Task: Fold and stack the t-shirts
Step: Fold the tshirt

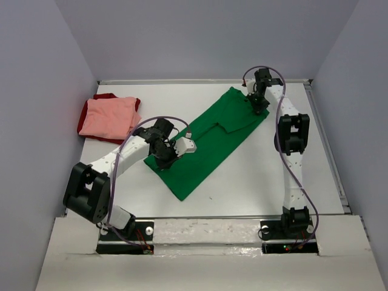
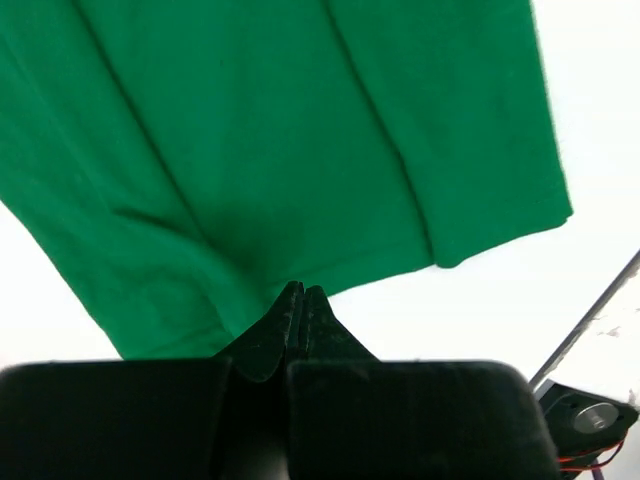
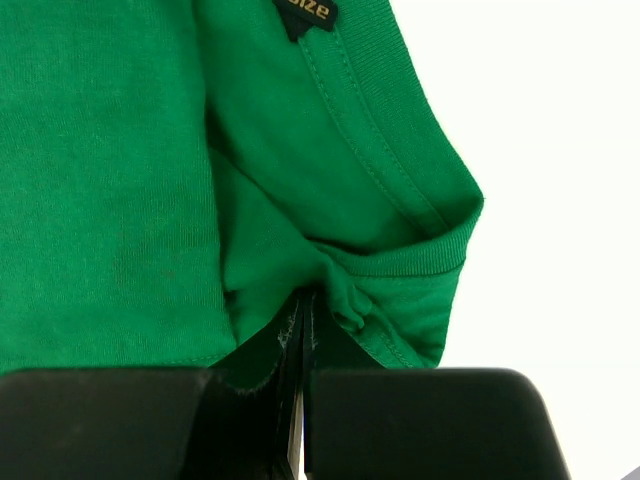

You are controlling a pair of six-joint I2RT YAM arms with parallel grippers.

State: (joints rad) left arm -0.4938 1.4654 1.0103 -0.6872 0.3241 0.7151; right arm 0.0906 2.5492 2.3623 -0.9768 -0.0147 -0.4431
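The table [image 1: 254,182] is white and flat. Pale grey walls [image 1: 200,36] stand on three sides of it, at the left, the right and the back.

The green shirt [image 1: 209,142] lies in the middle of the table. It is folded into a long strip. The strip runs slantwise from the near left to the far right. One part is folded over on top, and its edge shows as a line near the middle.

The pink shirt [image 1: 109,118] sits at the far left of the table, well apart from the green one. It is folded. It lies on top of the dark red shirt [image 1: 137,103], which peeks out at the back and the left side.

The left claw [image 1: 162,161] is at the near left edge of the green shirt. Its two fingers are pressed together and pinch the edge of the cloth.

The right claw [image 1: 259,109] is at the far end of the green shirt, by the neck. Its fingers are pressed together too, with a bunch of green cloth caught between them. A small black tag [image 3: 305,12] shows inside the neck.
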